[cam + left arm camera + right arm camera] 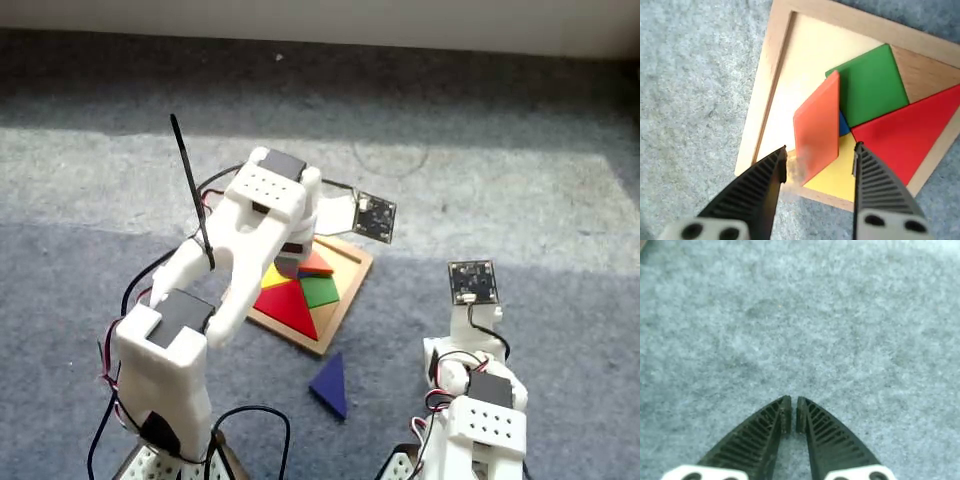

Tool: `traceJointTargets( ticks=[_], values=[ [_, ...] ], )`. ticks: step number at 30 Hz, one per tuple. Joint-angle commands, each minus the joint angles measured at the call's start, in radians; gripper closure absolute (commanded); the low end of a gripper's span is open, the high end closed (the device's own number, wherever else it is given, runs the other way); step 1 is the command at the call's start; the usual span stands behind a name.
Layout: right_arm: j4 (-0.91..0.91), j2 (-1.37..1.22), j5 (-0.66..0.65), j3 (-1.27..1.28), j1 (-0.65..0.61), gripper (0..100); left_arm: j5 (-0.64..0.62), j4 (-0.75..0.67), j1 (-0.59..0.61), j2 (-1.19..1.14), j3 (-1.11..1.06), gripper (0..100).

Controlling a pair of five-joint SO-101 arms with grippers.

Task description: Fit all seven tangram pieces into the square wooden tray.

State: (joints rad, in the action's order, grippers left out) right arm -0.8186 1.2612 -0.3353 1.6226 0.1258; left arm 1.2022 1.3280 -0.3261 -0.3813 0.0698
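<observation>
**Square wooden tray** (771, 65) lies flat on the grey carpet (840, 315). In the high view it sits diamond-wise, with one corner toward the arm bases.

**Pieces in the tray:**
- The green square (870, 85), red triangle (905, 135) and yellow piece (837, 175) lie flat.
- The yellow piece is by the rim nearest the left gripper (820, 152).
- A small blue piece (843, 126) shows as a sliver where these three meet.

**Orange parallelogram** (817, 127) is not seated. It lies tilted over the yellow and small blue pieces. Its long axis runs from the left gripper's side toward the green square, and its far end reaches that square's edge. Bare tray floor lies beside it, and a plain wooden triangle lies beyond the green square.

**Blue triangle** (330, 385) is outside the tray, flat on the carpet near the tray's closest corner and between the two arms. Its long side runs toward the tray, with one sharp tip pointing at it.

**Left gripper** hangs over the tray's near rim with its jaws spread wide. The near end of the orange parallelogram lies between the tips. Whether either finger touches it cannot be told, and nothing is clamped.

**Right gripper** (791, 415) is over the carpet, well apart from the tray. Its jaws are drawn together to a thin slit with nothing between them
</observation>
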Motion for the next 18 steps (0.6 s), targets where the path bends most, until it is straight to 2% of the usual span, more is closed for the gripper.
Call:
traceJointTargets(
  ticks=[1,5,12,18],
  values=[
    [0.015,0.008,-0.006,-0.002,0.012,96.4,0.014,-0.015,-0.008,0.008,0.045,73],
    [0.015,0.008,-0.006,-0.002,0.012,96.4,0.011,-0.014,0.008,0.004,0.085,73],
    [0.015,0.008,-0.006,-0.002,0.012,96.4,-0.091,-0.028,0.051,-0.002,0.113,73],
    [0.015,0.008,-0.006,-0.002,0.012,96.4,-0.123,-0.183,0.056,-0.002,-0.013,73]
  ],
)
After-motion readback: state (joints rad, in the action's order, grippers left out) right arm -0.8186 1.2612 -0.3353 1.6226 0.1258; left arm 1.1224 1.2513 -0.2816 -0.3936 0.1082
